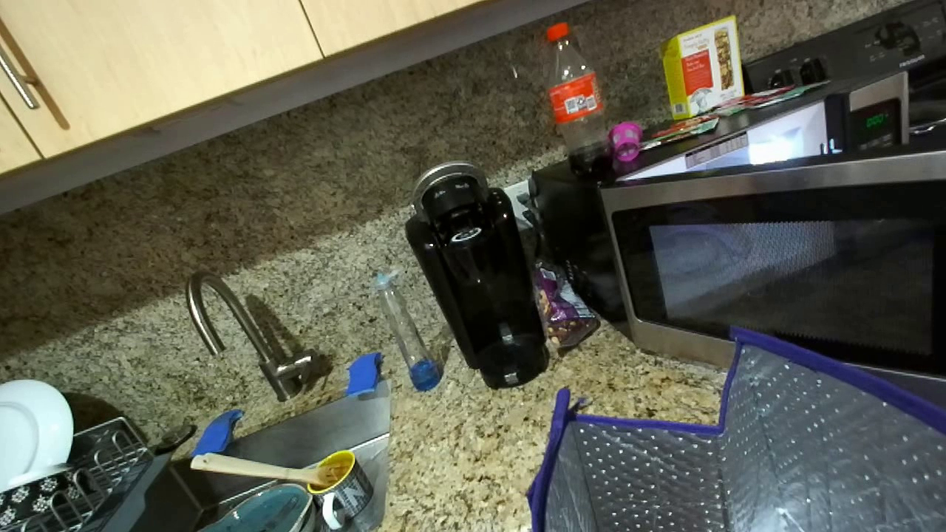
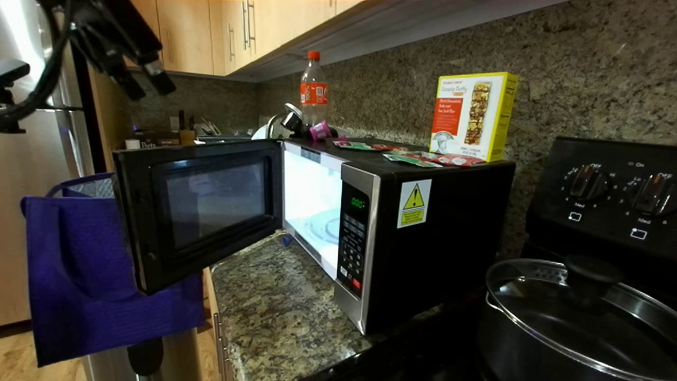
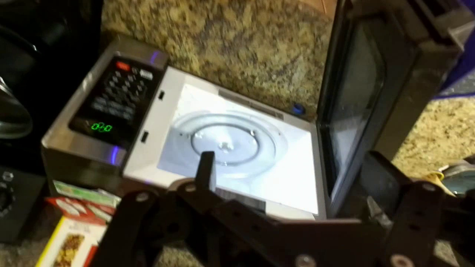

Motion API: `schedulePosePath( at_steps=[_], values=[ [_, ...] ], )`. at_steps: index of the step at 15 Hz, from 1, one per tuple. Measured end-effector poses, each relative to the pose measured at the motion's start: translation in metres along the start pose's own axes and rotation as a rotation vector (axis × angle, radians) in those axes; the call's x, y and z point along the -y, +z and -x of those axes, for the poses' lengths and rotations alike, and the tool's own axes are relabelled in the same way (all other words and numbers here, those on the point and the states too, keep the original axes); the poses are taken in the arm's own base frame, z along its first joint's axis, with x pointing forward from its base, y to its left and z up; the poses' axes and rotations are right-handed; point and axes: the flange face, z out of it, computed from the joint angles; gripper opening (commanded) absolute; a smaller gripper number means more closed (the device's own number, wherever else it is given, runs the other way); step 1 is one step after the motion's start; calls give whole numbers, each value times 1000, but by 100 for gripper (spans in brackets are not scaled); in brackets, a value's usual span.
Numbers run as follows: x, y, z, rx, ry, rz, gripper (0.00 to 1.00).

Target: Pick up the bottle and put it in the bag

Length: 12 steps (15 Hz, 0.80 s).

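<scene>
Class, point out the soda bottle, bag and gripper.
Soda bottle (image 1: 576,100): in an exterior view, on its red label.
Bag (image 2: 95,270): in an exterior view, on its blue outside.
Gripper (image 3: 289,157): in the wrist view, midway between its fingertips.

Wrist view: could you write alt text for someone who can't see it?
A robot's open black tool spans the foreground; beyond it, a lit microwave with its door open sits on a speckled counter. A snack box and packets show at lower left, a sliver of a blue bag at upper right.
</scene>
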Motion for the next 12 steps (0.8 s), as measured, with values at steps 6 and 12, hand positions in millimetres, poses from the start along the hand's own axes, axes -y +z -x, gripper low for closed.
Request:
schedulePosePath(
  at_steps=[6,12],
  values=[
    [71,-5,-91,-246,-45,-12,100],
    [70,1,-100,-249,-38,-20,100]
  ],
)
